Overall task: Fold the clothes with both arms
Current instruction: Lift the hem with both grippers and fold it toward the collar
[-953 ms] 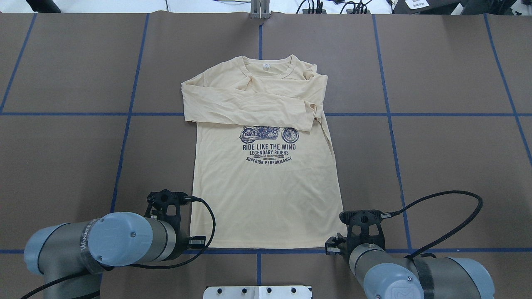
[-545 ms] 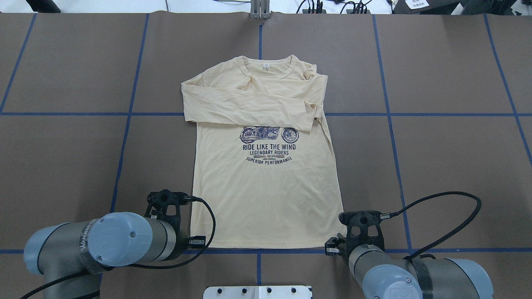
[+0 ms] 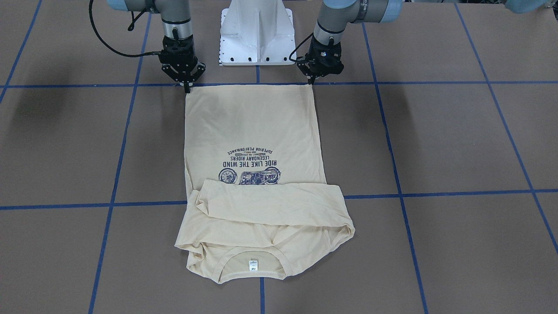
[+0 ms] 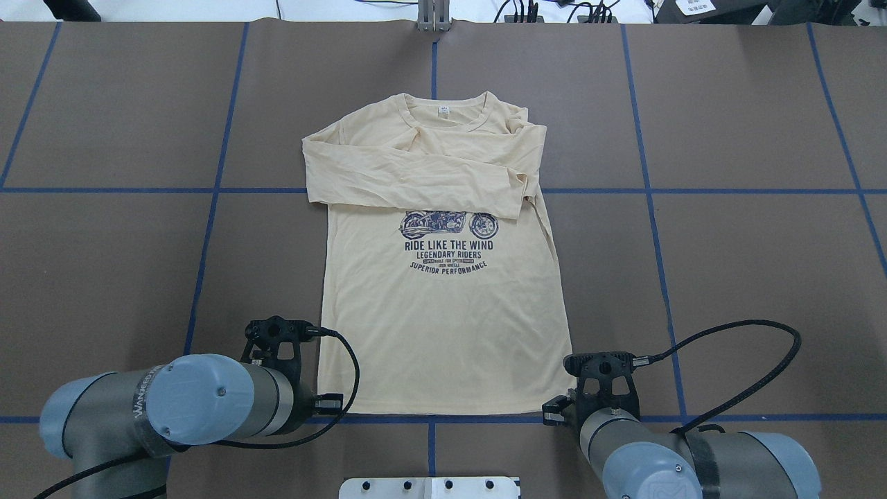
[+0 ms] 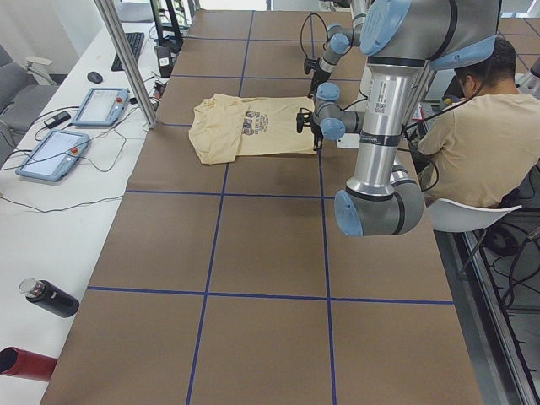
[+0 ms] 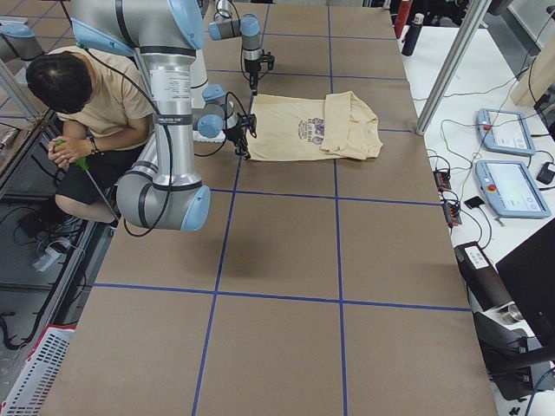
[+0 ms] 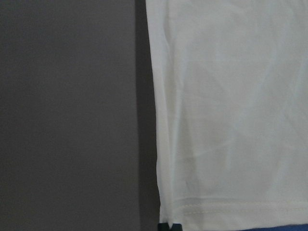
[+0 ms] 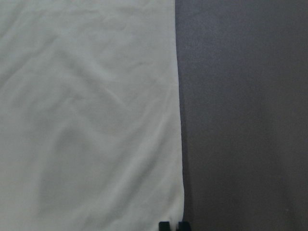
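Observation:
The cream-yellow long-sleeved T-shirt (image 4: 443, 312) lies flat, print up, on the brown table; it also shows in the front view (image 3: 253, 126). Both sleeves (image 4: 416, 173) are folded across the chest, and the neck label (image 4: 442, 111) is at the far end. My left gripper (image 3: 312, 82) is shut on the hem corner on my left; its fingertips meet at the cloth corner in the left wrist view (image 7: 169, 226). My right gripper (image 3: 187, 89) is shut on the other hem corner, as the right wrist view (image 8: 173, 225) shows. The hem still rests on the table.
The white base pedestal (image 3: 257, 35) stands just behind the hem. Blue tape lines (image 4: 651, 190) cross the table. A seated person (image 5: 472, 126) is beside the robot. Teach pendants (image 5: 101, 105), a metal post (image 5: 126, 59) and bottles (image 5: 49, 298) stand along the far side.
The right gripper has closed on the shirt's corner. The left arm and the shirt have not moved.

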